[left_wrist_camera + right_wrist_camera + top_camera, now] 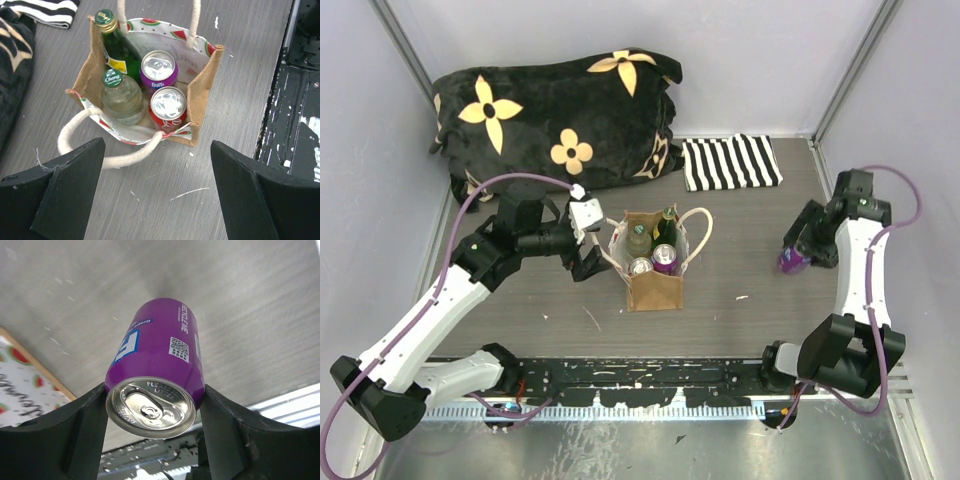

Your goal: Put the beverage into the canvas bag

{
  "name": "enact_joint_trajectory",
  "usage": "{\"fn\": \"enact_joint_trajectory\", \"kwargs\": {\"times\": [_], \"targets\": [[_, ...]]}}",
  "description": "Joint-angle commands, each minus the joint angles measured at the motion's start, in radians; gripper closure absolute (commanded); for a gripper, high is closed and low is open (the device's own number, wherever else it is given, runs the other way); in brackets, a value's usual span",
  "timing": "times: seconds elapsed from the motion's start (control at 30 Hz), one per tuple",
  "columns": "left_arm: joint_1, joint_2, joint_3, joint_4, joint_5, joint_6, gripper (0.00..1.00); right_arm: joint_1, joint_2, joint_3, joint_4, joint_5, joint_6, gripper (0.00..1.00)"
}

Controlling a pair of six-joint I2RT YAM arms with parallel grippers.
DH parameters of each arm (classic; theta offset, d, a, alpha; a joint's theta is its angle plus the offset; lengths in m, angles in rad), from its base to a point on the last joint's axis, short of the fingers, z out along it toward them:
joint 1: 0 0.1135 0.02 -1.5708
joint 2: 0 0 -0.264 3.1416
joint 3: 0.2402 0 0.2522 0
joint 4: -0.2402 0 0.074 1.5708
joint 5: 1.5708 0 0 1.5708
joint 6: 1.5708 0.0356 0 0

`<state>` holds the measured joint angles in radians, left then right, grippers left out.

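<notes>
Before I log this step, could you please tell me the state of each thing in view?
Bag, upright, open, holding two bottles and two cans.
Loose purple can, clamped in the right hand.
Left hand, open, empty, beside the bag.
Striped cloth, flat on the table.
Cushion, lying at the back.

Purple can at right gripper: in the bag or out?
Out: purple can gripped between the right gripper's fingers, right of the canvas bag.
</notes>
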<state>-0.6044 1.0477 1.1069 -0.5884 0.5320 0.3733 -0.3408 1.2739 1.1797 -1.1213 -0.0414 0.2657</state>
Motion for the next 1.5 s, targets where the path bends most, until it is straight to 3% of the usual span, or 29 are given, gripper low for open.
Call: {"fn": "enact_joint_trajectory", "kwargs": {"times": [0.0, 0.2, 0.43, 0.6, 1.1, 1.47], "targets": [[-0.035, -0.013, 0.014, -0.010, 0.012, 0.051, 0.07, -0.001, 0.013, 0.233, -0.012, -0.103, 0.027, 0.99], [-0.096, -0.013, 0.009, -0.034, 0.022, 0.097, 0.07, 0.064, 0.066, 0.491, 0.005, -0.217, 0.114, 0.99], [-0.202, 0.009, -0.020, -0.022, 0.020, 0.135, 0.07, 0.333, 0.179, 0.765, 0.014, -0.168, 0.218, 0.99], [-0.231, 0.036, -0.081, 0.040, -0.003, 0.146, 0.07, 0.497, 0.235, 0.873, 0.044, -0.133, 0.257, 0.99], [-0.234, 0.188, -0.150, 0.214, -0.044, 0.080, 0.06, 0.845, 0.271, 0.818, 0.051, -0.010, 0.260, 0.99], [-0.285, 0.215, -0.202, 0.237, 0.034, 0.026, 0.07, 0.952, 0.268, 0.706, 0.065, -0.011, 0.278, 0.99]]}}
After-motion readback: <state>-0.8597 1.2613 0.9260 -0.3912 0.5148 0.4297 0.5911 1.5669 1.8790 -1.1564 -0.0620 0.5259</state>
